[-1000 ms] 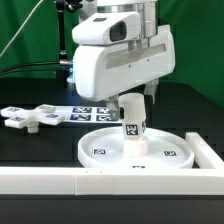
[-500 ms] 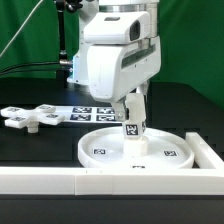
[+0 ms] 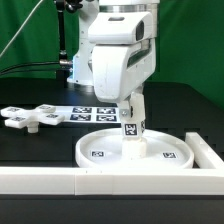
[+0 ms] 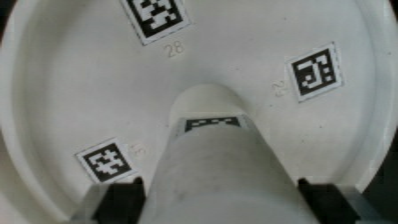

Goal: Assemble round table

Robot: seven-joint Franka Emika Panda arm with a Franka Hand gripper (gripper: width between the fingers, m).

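The large round rimmed disc lies flat on the table, tags up; in the wrist view its tagged inner face fills the frame. The short cylindrical post stands upright at the disc's centre, its lower end on the disc. My gripper is shut on the post from above. In the wrist view the post sits between the two dark fingers of the gripper. The cross-shaped piece lies apart at the exterior view's left.
The marker board lies behind the disc. A long white border wall runs along the front and turns up the exterior view's right side. A green backdrop stands behind.
The wrist has turned, and the post's tag has turned with it. The disc has shifted slightly; the cross-shaped piece has not moved.
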